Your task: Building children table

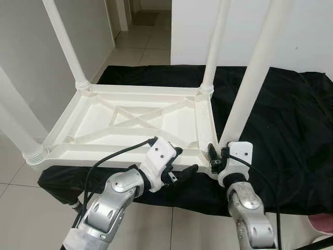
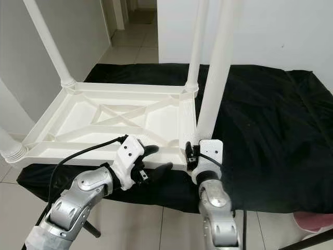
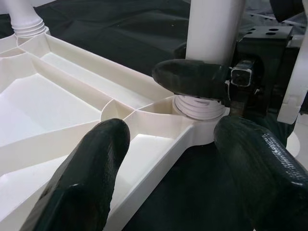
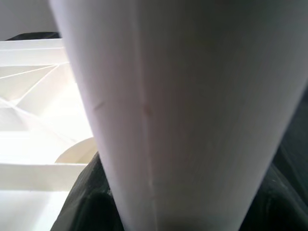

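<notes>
Both my grippers work at the near corner of the upturned white table [image 1: 130, 122], lying on a black cloth [image 1: 291, 120]. Right gripper [image 1: 216, 156] clamps the near leg [image 1: 250, 83], probably at its base; left gripper [image 1: 179, 165] spread open beside the rim. No writing readable.
</notes>
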`<state>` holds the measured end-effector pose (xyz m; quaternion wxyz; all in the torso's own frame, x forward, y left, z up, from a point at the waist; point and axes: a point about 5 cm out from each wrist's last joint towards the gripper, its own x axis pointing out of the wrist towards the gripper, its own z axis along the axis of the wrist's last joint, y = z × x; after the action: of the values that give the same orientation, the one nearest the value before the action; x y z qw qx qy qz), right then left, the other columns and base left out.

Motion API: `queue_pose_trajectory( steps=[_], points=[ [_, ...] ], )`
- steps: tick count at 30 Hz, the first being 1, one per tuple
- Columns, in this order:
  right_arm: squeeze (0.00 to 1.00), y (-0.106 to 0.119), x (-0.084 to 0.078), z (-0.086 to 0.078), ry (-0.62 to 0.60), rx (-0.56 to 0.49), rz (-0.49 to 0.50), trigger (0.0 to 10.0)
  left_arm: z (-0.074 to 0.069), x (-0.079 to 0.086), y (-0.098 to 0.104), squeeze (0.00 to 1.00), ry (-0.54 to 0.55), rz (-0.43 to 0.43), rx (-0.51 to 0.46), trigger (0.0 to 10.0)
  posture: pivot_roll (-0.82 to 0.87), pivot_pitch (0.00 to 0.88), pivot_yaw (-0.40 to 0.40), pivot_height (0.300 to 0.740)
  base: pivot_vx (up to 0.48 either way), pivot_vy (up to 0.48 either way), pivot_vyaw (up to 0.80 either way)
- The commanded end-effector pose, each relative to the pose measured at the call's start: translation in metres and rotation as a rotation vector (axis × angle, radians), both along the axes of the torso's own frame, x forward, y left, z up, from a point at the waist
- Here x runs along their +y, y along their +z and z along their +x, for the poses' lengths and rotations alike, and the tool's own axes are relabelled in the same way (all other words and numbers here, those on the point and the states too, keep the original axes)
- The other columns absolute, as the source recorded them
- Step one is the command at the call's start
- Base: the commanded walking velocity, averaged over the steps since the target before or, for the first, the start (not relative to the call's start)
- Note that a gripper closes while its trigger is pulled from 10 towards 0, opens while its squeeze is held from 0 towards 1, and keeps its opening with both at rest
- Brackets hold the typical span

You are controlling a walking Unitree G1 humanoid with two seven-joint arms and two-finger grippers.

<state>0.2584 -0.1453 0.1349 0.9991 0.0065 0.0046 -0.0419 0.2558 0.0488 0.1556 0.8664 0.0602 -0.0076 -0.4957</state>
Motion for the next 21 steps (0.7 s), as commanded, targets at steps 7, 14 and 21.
queue_pose_trajectory(
  steps=[7,14,21],
  points=[
    [1.0,0.004,-0.002,0.006,0.027,0.031,0.025,10.0,0.002,0.001,0.001,0.0,0.005,0.007,-0.001,10.0,-0.06,0.046,0.079,0.74,0.0,0.0,0.0],
    [1.0,0.015,-0.008,0.011,0.109,-0.013,-0.04,10.0,0.005,0.001,0.004,0.0,0.014,0.005,-0.011,10.0,-0.05,0.04,0.067,0.74,0.0,0.0,0.0],
    [0.0,0.021,-0.005,0.016,0.239,-0.048,-0.064,10.0,0.001,0.001,0.001,0.0,0.024,-0.008,0.007,10.0,-0.04,0.034,0.044,0.74,0.0,0.0,0.0]
  ],
)
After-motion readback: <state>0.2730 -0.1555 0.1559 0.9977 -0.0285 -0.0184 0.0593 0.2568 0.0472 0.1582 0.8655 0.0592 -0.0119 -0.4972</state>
